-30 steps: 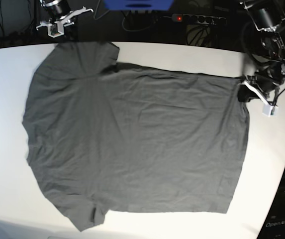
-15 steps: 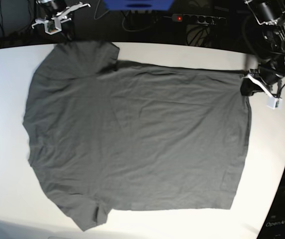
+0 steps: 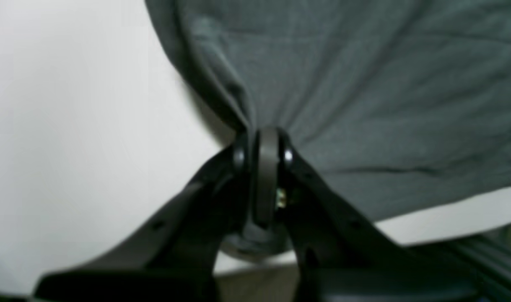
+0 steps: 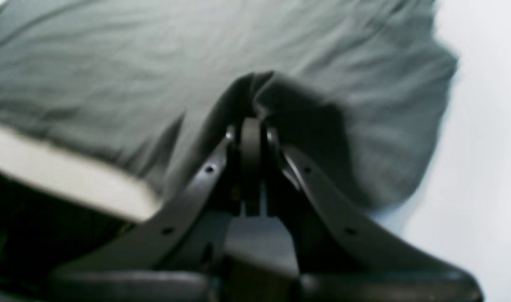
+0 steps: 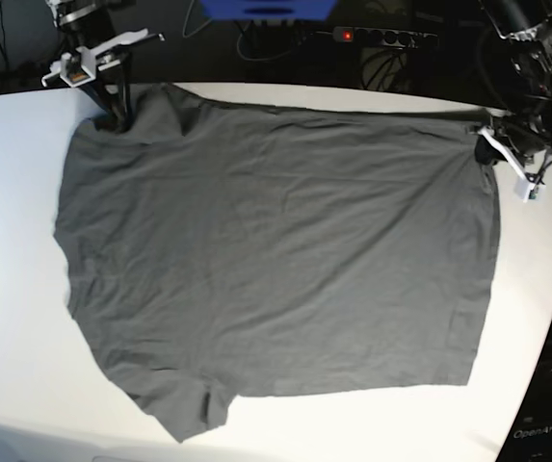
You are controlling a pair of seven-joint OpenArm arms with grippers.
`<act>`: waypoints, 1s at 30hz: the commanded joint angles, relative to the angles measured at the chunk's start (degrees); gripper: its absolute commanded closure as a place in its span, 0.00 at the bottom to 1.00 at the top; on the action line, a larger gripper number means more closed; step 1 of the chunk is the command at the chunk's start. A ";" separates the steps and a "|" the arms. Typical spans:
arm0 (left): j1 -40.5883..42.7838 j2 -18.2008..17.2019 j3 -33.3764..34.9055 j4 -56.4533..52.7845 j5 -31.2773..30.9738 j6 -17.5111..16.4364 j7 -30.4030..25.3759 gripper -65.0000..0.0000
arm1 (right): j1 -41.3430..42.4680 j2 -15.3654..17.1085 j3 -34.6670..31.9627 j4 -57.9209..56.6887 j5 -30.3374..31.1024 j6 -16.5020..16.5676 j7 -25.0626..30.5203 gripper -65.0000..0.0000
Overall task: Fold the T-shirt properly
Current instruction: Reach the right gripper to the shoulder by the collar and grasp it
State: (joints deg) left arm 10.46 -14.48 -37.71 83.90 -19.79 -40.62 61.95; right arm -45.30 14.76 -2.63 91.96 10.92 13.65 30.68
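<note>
Across the white table (image 5: 6,289) we see the T-shirt (image 5: 276,260), dark charcoal grey and lightly wrinkled, spread nearly flat and covering most of the surface. Its far edge runs stretched along the table's far rim. Only the base view gives us this whole outline, with one sleeve pointing toward the near edge at lower left, and a power strip (image 5: 383,37) with a red light behind the table.

Next in size come the two arms, at the far corners of the cloth. The wrist views show what the base view cannot: how each claw meets the fabric. At the far corner on the base view's right, the left gripper (image 3: 261,142) is clamped tight on a corner of the shirt, with folds fanning away from the pinch. At the far corner on the base view's left, the right gripper (image 4: 250,126) is likewise closed hard on a raised, bunched peak of cloth, which casts a dark shadow beside it. Both wrist views are soft and blurred.
</note>
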 commanded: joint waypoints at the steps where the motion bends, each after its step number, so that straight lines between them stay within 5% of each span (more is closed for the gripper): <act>1: -0.04 -0.51 0.13 0.45 4.19 0.62 4.46 0.96 | -0.28 0.49 0.39 1.09 0.47 0.02 1.81 0.99; 21: -6.46 -0.77 0.04 -0.16 4.89 0.62 5.26 0.96 | 8.33 0.66 0.39 1.27 0.47 0.11 -8.21 0.99; 30: -10.85 -0.51 0.04 0.37 4.36 0.62 12.02 0.96 | 12.29 1.81 0.39 1.36 0.47 0.11 -13.67 0.99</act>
State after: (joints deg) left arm 0.51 -14.13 -37.56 83.15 -15.14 -40.03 73.54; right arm -33.01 16.03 -2.50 92.27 10.92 13.93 15.49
